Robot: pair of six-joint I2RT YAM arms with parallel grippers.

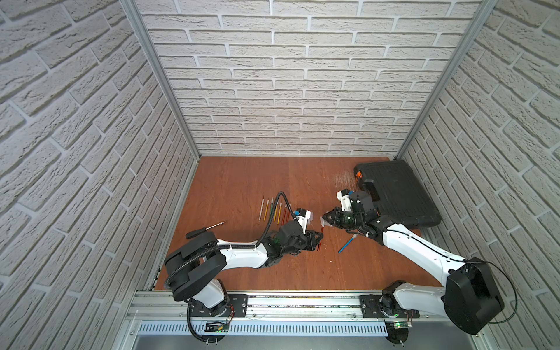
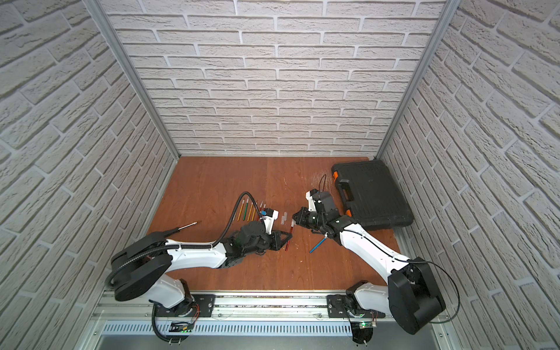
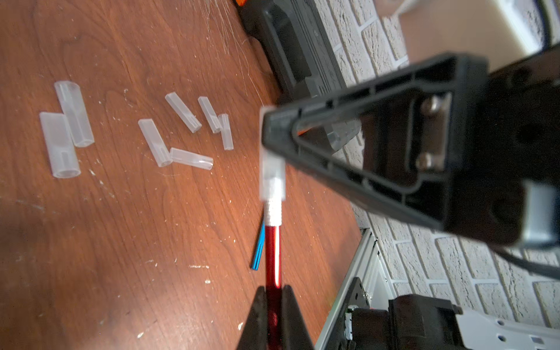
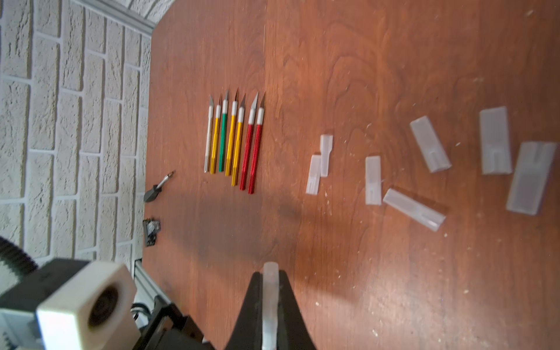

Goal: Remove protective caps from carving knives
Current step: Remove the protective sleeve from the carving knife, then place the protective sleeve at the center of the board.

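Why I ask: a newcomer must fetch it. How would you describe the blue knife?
Find the black case in the table's far right corner. Nearer, beside the right arm, lies the blue knife, alone. It is the only blue one, away from the knife row.

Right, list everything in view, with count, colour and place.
knives in a row: seven; silver, three gold, green, two red; left of centre
loose caps: seven, whitish, scattered mid-table
red knife: one, red, between the grippers
cap: one, whitish, on that knife's tip
blue knife: one, blue, beside right arm
screwdriver: one, black handle, left edge
case: one, black, far right corner
table: one, brown wood, underneath
left gripper: shut on red knife
right gripper: shut on cap
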